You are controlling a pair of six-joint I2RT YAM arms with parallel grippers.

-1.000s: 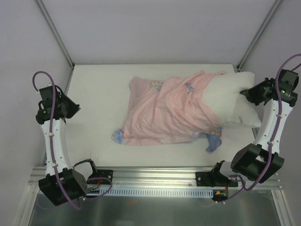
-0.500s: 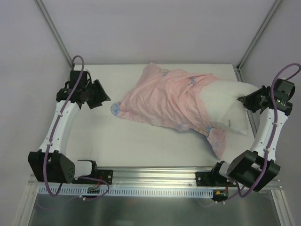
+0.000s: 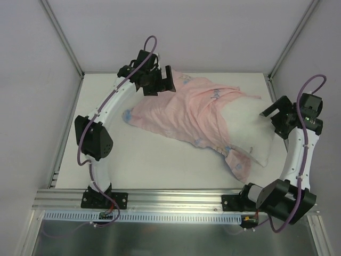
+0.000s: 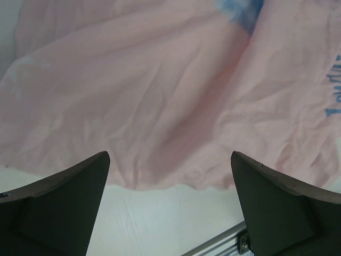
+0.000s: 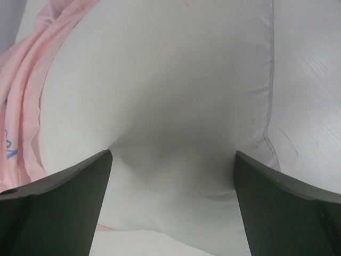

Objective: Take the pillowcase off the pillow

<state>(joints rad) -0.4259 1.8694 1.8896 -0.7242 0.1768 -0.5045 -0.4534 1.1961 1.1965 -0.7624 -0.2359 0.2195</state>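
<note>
The pillowcase point(image 3: 186, 114) is thin, soft and light. It lies mid-worktop point(image 3: 106, 160), over the left part of the pillow point(image 3: 258, 133), which is plump and squashy. Your left gripper point(image 3: 166, 82) and right gripper point(image 3: 272, 110) are spread wide, holding nothing. Pinch the pink far edge and pin the bare white end.

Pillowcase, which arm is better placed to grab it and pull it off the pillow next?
Probably the left: the left fingers hang open right over the pink pillowcase, while the right fingers face only bare white pillow.
</note>
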